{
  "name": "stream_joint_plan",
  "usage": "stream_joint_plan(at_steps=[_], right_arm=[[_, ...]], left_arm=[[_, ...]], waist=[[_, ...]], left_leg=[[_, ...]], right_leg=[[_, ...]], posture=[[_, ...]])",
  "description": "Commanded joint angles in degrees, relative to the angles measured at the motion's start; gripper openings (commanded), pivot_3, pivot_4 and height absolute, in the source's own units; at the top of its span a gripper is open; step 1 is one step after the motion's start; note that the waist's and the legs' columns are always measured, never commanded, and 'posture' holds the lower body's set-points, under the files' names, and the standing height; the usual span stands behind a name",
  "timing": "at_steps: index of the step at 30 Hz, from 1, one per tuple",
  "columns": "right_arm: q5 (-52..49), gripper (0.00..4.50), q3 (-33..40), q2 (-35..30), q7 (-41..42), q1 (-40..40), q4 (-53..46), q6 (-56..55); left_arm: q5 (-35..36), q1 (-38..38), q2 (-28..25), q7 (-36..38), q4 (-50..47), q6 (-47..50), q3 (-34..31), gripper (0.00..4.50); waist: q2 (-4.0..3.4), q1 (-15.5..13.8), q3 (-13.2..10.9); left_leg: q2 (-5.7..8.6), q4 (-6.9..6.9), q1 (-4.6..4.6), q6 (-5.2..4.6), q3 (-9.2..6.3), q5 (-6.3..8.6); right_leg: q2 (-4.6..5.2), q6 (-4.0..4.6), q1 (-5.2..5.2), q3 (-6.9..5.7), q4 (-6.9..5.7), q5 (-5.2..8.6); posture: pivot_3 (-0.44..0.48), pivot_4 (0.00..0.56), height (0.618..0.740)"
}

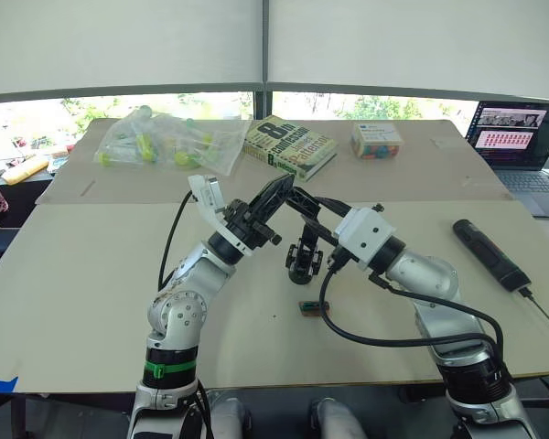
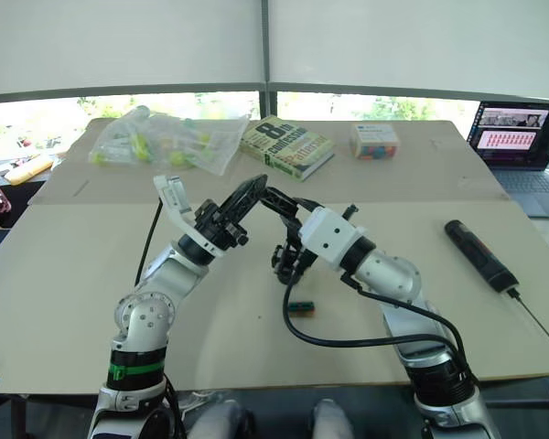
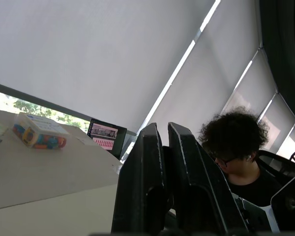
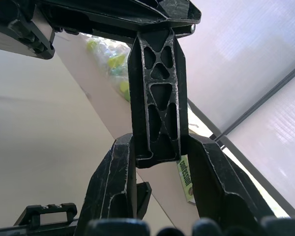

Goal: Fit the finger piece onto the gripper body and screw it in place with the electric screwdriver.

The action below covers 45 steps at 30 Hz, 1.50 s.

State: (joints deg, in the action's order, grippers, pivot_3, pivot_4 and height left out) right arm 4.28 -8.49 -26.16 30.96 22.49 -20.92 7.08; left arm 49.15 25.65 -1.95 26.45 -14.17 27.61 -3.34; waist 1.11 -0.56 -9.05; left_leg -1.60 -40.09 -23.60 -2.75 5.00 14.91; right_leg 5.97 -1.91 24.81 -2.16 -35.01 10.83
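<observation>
The finger piece point(image 4: 157, 108), a black latticed wedge, sits upright between my right gripper's fingers point(image 4: 113, 187). Its upper end runs into my left gripper point(image 1: 279, 190), whose fingers point(image 3: 142, 187) stand almost together. The two grippers meet tip to tip above the table's middle, with my right gripper point(image 1: 295, 196) shut on the piece. Just below them the gripper body point(image 1: 304, 261) stands on the table, untouched. The electric screwdriver point(image 1: 490, 253) lies at the right side of the table, bit toward the front edge.
A small green-brown box point(image 1: 308, 306) lies in front of the gripper body. At the back lie a bag of bottles point(image 1: 169, 142), a book point(image 1: 290, 146) and a colourful box point(image 1: 377, 140). A laptop point(image 1: 522, 137) stands far right. A person point(image 3: 236, 147) sits beyond.
</observation>
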Motion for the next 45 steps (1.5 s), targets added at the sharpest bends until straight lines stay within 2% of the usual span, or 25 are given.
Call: stream_joint_plan(at_steps=[1, 2, 5, 9, 12, 16, 20, 25, 32, 42, 43, 45], right_arm=[[-4.2, 1.60, 2.2, -1.0, 2.6, 0.1, -3.8, 1.6], [-5.5, 2.12, 3.2, -1.6, 3.6, 0.3, -4.4, 2.0], [-11.6, 3.09, 6.5, -3.3, 6.6, 2.0, -5.8, 6.0], [-25.5, 4.46, 11.0, -9.6, 16.6, 5.5, -5.1, 16.9], [-34.9, 4.46, 13.0, -15.5, 22.7, 9.5, -2.5, 28.1], [-50.9, 4.46, 14.5, -21.2, 27.9, 17.3, 4.2, 51.0], [-51.2, 4.46, 8.4, -25.6, 32.9, 18.7, 7.7, 56.4], [-54.8, 4.46, 4.1, -23.9, 33.1, 22.0, 7.5, 65.0], [-61.0, 4.46, 5.7, -16.3, 26.2, 24.6, 6.2, 75.9], [-61.5, 4.46, 5.5, -15.0, 22.5, 23.2, 2.8, 76.8], [-61.5, 3.94, 5.6, -14.9, 22.2, 23.1, 2.7, 76.7], [-61.6, 3.30, 5.8, -14.6, 21.5, 23.0, 2.8, 76.5]], left_arm=[[0.5, 0.7, 1.1, 1.2, -1.0, -1.5, 0.3, 0.00], [0.8, 0.9, 1.0, 1.3, -0.7, -1.6, -0.3, 0.00], [1.7, 1.8, -0.4, 3.0, 0.0, -1.4, -1.8, 0.00], [4.0, 3.8, -6.4, 8.8, 1.8, 1.8, -3.9, 0.00], [6.1, 5.6, -13.2, 15.7, 3.4, 5.8, -4.2, 0.00], [6.0, 8.3, -22.0, 25.3, 5.5, 11.1, -2.1, 0.00], [6.4, 10.2, -26.7, 31.9, 5.7, 16.2, 1.0, 0.00], [6.0, 11.9, -26.9, 34.6, 5.0, 19.4, 3.4, 0.00], [2.0, 11.9, -24.7, 35.0, 5.0, 18.3, 7.3, 0.00], [0.5, 10.5, -23.0, 33.5, 3.8, 18.9, 8.0, 0.00], [0.3, 10.4, -23.0, 33.5, 3.7, 18.9, 8.1, 0.00], [0.4, 10.4, -22.9, 33.3, 3.6, 19.1, 8.2, 0.00]], waist=[[0.00, 0.0, 0.0], [0.01, 0.0, 0.0], [0.01, 0.0, 0.0], [0.02, 0.1, 0.0], [0.03, 0.1, 0.0], [0.04, 0.3, -0.1], [0.06, -0.1, -0.1], [0.07, 0.0, -0.1], [0.07, 0.0, -0.1], [0.07, -0.1, -0.1], [0.07, 0.0, -0.1], [0.07, 0.0, -0.1]], left_leg=[[0.00, 0.00, 0.00, 0.00, 0.00, 0.00], [0.00, 0.00, 0.00, 0.00, 0.00, 0.00], [0.00, 0.00, 0.00, -0.02, -0.01, 0.01], [-0.04, 0.01, 0.05, -0.02, -0.02, 0.01], [-0.12, 0.06, 0.08, -0.02, -0.03, 0.01], [-0.15, 0.05, 0.09, -0.02, -0.01, 0.01], [-0.17, 0.08, 0.05, -0.03, -0.01, 0.02], [-0.14, 0.00, -0.17, -0.05, 0.01, 0.03], [-0.18, 0.01, -0.19, -0.03, 0.00, 0.02], [-0.15, -0.02, -0.23, -0.04, -0.01, 0.03], [-0.16, -0.02, -0.23, -0.04, -0.01, 0.03], [-0.15, -0.02, -0.23, -0.04, -0.01, 0.03]], right_leg=[[0.00, 0.00, 0.00, 0.00, 0.00, 0.00], [0.00, 0.00, 0.00, 0.00, 0.00, 0.00], [0.00, 0.00, 0.00, 0.00, 0.01, 0.00], [-0.04, 0.04, -0.01, 0.00, 0.00, -0.02], [-0.12, 0.07, -0.02, -0.01, 0.02, -0.02], [-0.13, 0.13, -0.02, -0.01, 0.01, -0.04], [-0.14, 0.14, -0.03, -0.02, 0.08, -0.03], [-0.10, 0.12, 0.18, 0.02, 0.03, -0.04], [-0.15, 0.13, 0.21, 0.01, 0.00, -0.04], [-0.12, 0.12, 0.22, 0.01, -0.01, -0.05], [-0.12, 0.12, 0.23, 0.01, -0.02, -0.05], [-0.12, 0.12, 0.23, 0.01, -0.02, -0.05]], posture=[[0.000, 0.150, 0.740], [0.000, 0.150, 0.740], [0.000, 0.150, 0.740], [0.000, 0.150, 0.740], [0.000, 0.150, 0.740], [0.000, 0.150, 0.740], [0.000, 0.150, 0.740], [0.000, 0.150, 0.740], [0.000, 0.150, 0.740], [0.000, 0.150, 0.740], [0.000, 0.150, 0.740], [0.000, 0.150, 0.740]])
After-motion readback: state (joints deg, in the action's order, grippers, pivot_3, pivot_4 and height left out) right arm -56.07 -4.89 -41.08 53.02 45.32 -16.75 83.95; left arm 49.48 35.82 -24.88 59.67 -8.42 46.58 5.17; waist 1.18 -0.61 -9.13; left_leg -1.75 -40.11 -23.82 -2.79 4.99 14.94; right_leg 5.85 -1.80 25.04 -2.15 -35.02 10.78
